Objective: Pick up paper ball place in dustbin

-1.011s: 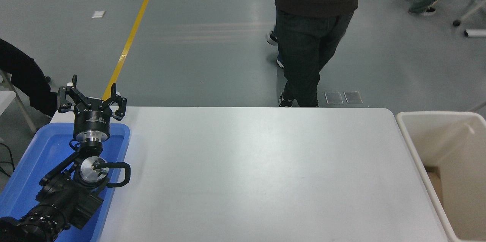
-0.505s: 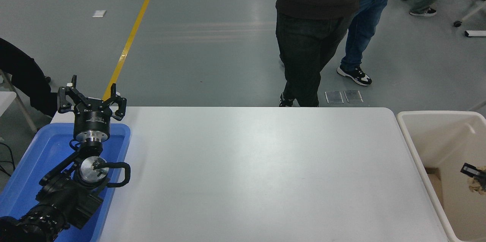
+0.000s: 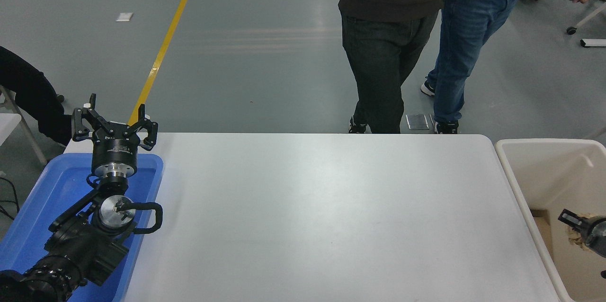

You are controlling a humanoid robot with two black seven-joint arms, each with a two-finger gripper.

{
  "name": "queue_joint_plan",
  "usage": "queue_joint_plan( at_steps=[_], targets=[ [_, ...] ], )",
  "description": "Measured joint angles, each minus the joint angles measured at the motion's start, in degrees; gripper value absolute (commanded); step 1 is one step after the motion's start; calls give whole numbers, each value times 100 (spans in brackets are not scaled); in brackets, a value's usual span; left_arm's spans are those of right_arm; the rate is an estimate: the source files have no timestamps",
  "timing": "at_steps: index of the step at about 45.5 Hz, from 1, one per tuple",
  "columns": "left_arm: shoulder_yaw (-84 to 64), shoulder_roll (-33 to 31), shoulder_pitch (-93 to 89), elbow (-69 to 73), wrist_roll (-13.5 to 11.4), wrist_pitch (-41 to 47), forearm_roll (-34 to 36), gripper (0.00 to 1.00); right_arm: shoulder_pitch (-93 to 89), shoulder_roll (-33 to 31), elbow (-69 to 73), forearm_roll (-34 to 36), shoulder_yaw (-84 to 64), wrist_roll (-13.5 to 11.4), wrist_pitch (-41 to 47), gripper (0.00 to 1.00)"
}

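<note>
The cream-beige dustbin [image 3: 551, 169] stands off the table's right end. My right gripper [image 3: 571, 227] comes in from the right edge and hangs over the inside of the dustbin, only partly in view. It is shut on the tan crumpled paper ball [image 3: 576, 238], which shows in part under and behind one black finger [image 3: 568, 219]. My left gripper [image 3: 115, 119] is parked open and empty at the lower left, above the far end of the blue tray.
A shallow blue tray [image 3: 42, 193] sits at the table's left end under the left arm. The white table [image 3: 322, 217] lies between tray and dustbin. Two people stand close behind the far edge; another sits at the far left.
My right gripper came into view from the right edge with the paper ball and moved left and slightly down inside the dustbin. A second person walked up behind the table. The left arm stayed still.
</note>
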Motion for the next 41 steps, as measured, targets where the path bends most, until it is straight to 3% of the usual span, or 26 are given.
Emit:
queue_joint_plan(
  at_steps=[10,23,34,41],
  targets=[
    [0,0,0,0,1,0,0,99,341,-103,284,-11,-254,-24,44,100],
    [0,0,-1,0,9,0,12,99,2141,-705,1903,-39,-1662,-58,209,100],
    [0,0,-2,0,14,-4,15,99,4527,-945,3620,-9,-2792,-80,1593,100],
    [0,0,-1,-1,15,-8,18,99,5885,-751,4682,130,-3314,-85,2471,100]
  ],
)
